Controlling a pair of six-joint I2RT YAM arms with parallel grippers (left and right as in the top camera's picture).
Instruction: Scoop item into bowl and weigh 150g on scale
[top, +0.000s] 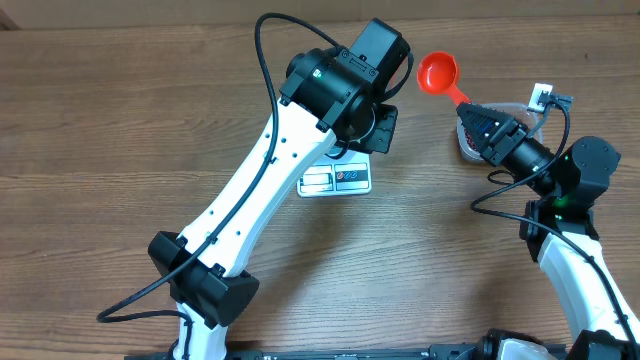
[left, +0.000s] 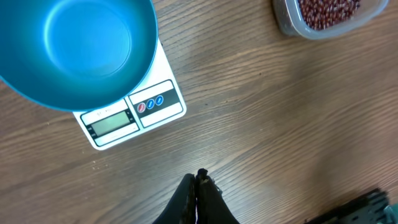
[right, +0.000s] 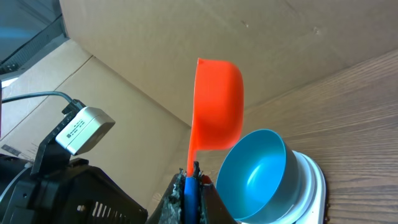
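R end effector (right: 191, 183) clamped on scoop (right: 217, 106) handle, L end effector (left: 198, 179) shut empty; beans (left: 326, 12) sit in tub (left: 281, 22), loose & light, prob spill easily, so lift w/ scoop kept level to bowl (left: 81, 50) on scale (left: 134, 115)

Wood-grain table (top: 100, 120); orange-red plastic scoop (top: 437, 72); clear plastic tub (left: 280, 18) standing on the table; brown cardboard backdrop (right: 155, 37).

The bright blue bowl (left: 74, 50) sits upright and empty on the flat white scale (left: 134, 115). The dark red-brown beans (left: 326, 12) lie heaped in a clear tub (left: 281, 23), well apart.
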